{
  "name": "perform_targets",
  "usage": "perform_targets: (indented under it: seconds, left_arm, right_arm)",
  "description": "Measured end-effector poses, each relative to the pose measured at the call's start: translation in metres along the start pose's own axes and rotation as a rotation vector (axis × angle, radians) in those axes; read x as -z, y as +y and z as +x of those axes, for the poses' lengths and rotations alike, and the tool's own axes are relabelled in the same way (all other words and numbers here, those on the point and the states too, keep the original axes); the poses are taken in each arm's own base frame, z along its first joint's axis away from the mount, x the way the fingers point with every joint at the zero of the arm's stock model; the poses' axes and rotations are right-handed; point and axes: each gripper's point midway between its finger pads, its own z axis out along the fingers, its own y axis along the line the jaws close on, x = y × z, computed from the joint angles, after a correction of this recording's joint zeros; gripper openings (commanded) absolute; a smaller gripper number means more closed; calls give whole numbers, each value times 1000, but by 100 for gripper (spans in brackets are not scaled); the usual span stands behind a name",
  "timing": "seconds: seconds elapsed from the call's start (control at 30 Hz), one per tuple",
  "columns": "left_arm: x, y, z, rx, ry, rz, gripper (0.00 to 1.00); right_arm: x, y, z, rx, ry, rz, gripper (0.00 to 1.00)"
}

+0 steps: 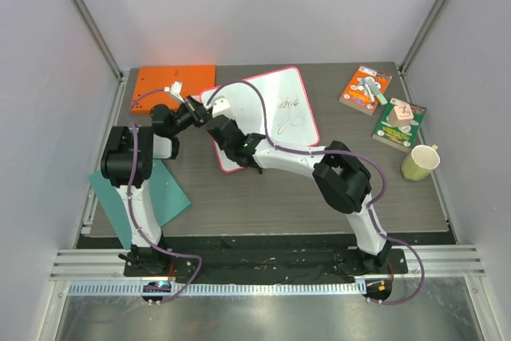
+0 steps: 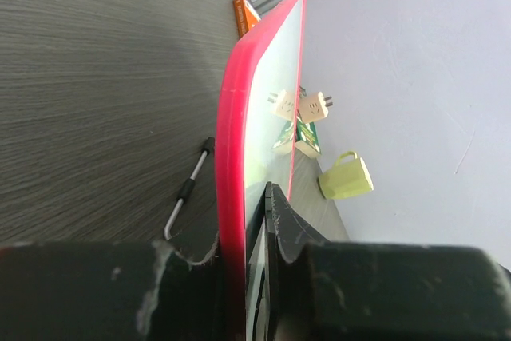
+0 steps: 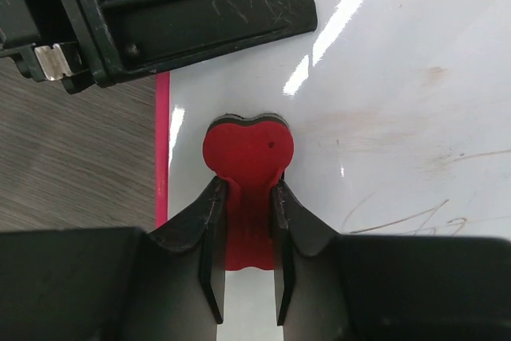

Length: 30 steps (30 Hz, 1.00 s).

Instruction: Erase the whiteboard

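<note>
**Right gripper** (image 3: pixel 245 197) – jaws narrow, clamped on the stem of a red heart-shaped eraser (image 3: pixel 247 145). The eraser head is pressed flat on the white surface, just inside the left rim.

**Left gripper** (image 2: pixel 246 237) – jaws pinched on the pink-red rim of the whiteboard (image 2: pixel 275 109), one finger on each face of the edge. It is just beside the right gripper.

**Whiteboard** – held up askew over the back middle of the table (image 1: pixel 279 197), its left edge at the left gripper, its near-left part under the right wrist. Dark handwriting (image 1: pixel 289 113) sits toward its right half; faint strokes lie close to the eraser.

**Surroundings** – orange board (image 1: pixel 160 83) at back left, touching or just beside the whiteboard's corner. Teal sheet (image 1: pixel 164 197) by the left arm; yellow-green mug (image 1: pixel 419 163) at far right.
</note>
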Motion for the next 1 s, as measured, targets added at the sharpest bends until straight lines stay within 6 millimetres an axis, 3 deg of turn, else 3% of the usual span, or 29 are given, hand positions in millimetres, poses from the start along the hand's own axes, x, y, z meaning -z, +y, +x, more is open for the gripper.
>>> perform_targets:
  seconds: [0.3, 0.4, 0.57, 0.7, 0.83, 1.0]
  left_arm:
    - [-2, -1, 1, -10, 2, 3, 0]
    - [-2, -1, 1, -10, 0, 1, 0]
    - [-3, -2, 1, -18, 0, 3, 0]
    - [-4, -3, 1, -30, 0, 6, 0]
    - [-4, -4, 1, -34, 1, 7, 0]
    - [-3, -2, 0, -28, 1, 1, 0]
  right_arm:
    - [0, -20, 2, -153, 6, -45, 1]
    - [0, -48, 5, -228, 17, -28, 1]
    - [-2, -118, 19, -358, 28, 86, 1]
    - [-1, -153, 32, -432, 20, 164, 1]
    - [-1, -153, 32, -435, -6, 180, 1]
    - [0, -137, 30, -326, -30, 248, 1]
